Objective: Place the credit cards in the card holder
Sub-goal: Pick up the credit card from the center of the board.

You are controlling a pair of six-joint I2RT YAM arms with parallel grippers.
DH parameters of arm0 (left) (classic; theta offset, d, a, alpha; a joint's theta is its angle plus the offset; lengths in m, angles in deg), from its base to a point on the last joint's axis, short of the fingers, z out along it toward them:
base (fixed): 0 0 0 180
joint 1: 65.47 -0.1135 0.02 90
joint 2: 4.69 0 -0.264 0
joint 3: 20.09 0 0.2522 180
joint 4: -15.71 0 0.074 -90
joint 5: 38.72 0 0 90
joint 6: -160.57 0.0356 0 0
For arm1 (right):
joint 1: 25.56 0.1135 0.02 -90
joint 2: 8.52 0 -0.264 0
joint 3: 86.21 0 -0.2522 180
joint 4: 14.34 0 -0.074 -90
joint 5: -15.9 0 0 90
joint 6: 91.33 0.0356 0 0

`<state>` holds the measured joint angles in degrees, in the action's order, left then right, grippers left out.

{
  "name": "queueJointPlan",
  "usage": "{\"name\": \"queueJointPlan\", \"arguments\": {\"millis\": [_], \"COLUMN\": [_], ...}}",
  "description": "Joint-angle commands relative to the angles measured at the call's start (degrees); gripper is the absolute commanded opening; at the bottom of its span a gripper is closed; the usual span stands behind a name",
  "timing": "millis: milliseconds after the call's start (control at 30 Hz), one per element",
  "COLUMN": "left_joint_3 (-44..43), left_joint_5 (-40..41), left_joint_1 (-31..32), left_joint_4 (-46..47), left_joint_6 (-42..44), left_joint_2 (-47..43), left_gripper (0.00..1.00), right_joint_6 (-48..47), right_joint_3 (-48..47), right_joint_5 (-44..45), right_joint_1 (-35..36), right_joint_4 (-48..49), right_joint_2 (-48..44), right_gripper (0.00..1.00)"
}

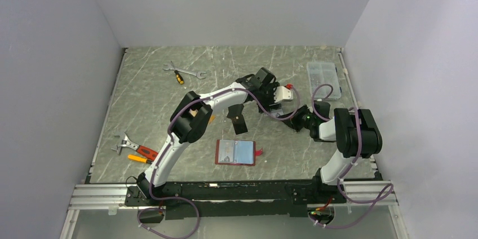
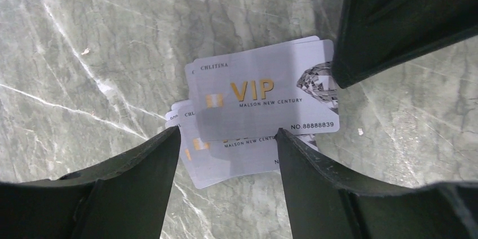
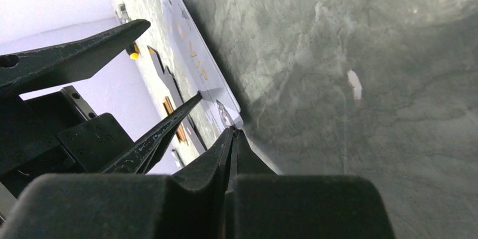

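The card holder (image 1: pixel 235 152) lies open near the front edge of the table (image 1: pixel 146 98). Farther out, the left gripper (image 2: pixel 226 133) spreads wide astride a loose stack of silver-grey credit cards (image 2: pixel 265 95), gripping nothing. The right gripper (image 3: pixel 232 133) is pinched together at the top card's corner (nipping its edge or not, I cannot tell).

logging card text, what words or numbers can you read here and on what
"CHLITINA": top left of the uppermost silver-grey plastic card
"VIP": gold, its middle
"MALSON NEW CENTURY": below that
"NO:88888839": its lower right
On the silver-grey card beneath: "NEW CENTURY" shows, the rest mostly covered
Other views: nothing readable
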<state>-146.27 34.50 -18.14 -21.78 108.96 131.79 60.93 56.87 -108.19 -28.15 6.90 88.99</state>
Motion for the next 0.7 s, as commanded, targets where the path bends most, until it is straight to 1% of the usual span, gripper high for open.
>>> {"name": "queueJointPlan", "arguments": {"millis": [0, 100, 133, 333, 500, 600, 667], "left_joint_3": [-0.49, -0.30, -0.45, -2.78, -3.06, -1.89, -1.10], "left_joint_5": [-2.48, -2.75, -2.75, -4.51, -9.32, -12.61, -11.73], "left_joint_1": [0.17, -0.12, -0.41, -3.69, -7.46, -8.20, -7.54], "left_joint_4": [-5.19, -5.04, -4.90, -4.35, -4.58, -4.56, -3.84], "left_joint_6": [0.81, 0.31, -0.05, -4.54, -9.65, -11.24, -10.92], "left_joint_2": [-2.12, -2.64, -2.89, -5.52, -8.80, -9.30, -8.95], "left_gripper": [0.69, 0.69, 0.69, 0.73, 0.82, 0.82, 0.82], "right_joint_6": [2.41, 3.16, 2.85, -0.12, -3.57, -5.13, -5.91], "right_joint_3": [1.56, 3.13, 3.20, 4.19, 3.56, 3.03, 2.74], "right_joint_5": [0.91, 0.61, 0.75, 1.66, 3.19, 4.12, 5.28], "right_joint_1": [-0.28, -0.31, -0.35, -0.31, -0.34, -0.31, -0.32], "right_joint_4": [6.52, 9.32, 8.89, 4.15, -1.27, -3.60, -4.31], "right_joint_2": [-1.38, -2.69, -3.33, -8.29, -12.64, -12.99, -12.41], "right_gripper": [0.00, 0.00, 0.00, 0.00, 0.00, 0.00, 0.07]}}
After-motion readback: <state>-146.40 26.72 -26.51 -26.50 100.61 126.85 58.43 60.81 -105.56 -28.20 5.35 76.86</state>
